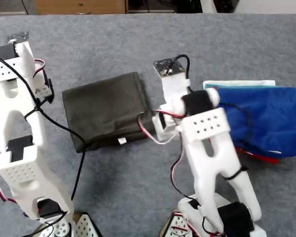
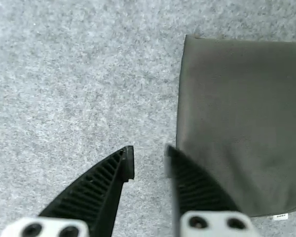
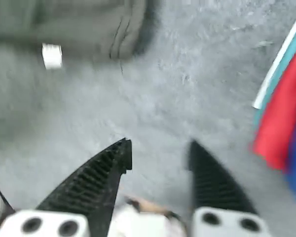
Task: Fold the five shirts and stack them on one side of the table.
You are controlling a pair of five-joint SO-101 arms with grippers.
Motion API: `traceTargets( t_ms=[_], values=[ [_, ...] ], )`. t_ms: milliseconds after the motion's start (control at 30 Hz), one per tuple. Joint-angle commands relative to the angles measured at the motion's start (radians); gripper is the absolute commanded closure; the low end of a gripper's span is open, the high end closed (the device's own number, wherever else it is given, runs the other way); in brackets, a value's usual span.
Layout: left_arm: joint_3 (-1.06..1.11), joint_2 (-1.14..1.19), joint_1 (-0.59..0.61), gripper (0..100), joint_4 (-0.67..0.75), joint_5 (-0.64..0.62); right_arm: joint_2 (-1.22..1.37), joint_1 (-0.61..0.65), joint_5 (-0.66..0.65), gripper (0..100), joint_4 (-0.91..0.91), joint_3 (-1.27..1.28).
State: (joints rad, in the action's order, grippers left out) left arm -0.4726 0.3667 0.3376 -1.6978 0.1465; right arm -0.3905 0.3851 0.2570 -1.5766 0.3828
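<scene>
Left wrist view: left hand (image 2: pixel 149 149) at edge of dark shirt (image 2: pixel 241 123)

Left end effector (image 2: pixel 149 160) parted, empty, beside folded dark shirt's (image 2: pixel 241 123) edge.

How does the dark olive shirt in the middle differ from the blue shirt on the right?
The dark olive shirt lies alone on the grey table; the blue shirt tops a pile, with a red shirt and a teal layer under it. The dark olive shirt is a compact folded rectangle, fully in view; the blue shirt looks looser and runs off the high view's edge. Both lie flat.
</scene>
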Motion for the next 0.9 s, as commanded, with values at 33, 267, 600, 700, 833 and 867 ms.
traceTargets(
  t_ms=[33,267,600,700,833,867],
  values=[
    [-0.044,-0.048,-0.018,78,-0.003,-0.14,0.056,0.088,0.385,66.9,0.331,0.125],
    [-0.081,0.059,-0.02,78,-0.008,-0.252,0.213,0.191,0.644,67.0,0.589,0.139],
    [-0.279,0.286,-0.021,78,-0.008,-0.288,0.429,0.191,0.795,66.9,0.634,0.058],
    [-0.364,0.346,-0.028,78,-0.009,-0.288,0.483,0.191,0.81,67.0,0.634,0.015],
    [-0.437,0.394,-0.064,78,-0.009,-0.299,0.568,0.191,0.812,67.0,0.634,-0.041],
    [-0.448,0.403,-0.071,78,-0.009,-0.321,0.59,0.191,0.816,67.0,0.634,-0.053]
  ],
)
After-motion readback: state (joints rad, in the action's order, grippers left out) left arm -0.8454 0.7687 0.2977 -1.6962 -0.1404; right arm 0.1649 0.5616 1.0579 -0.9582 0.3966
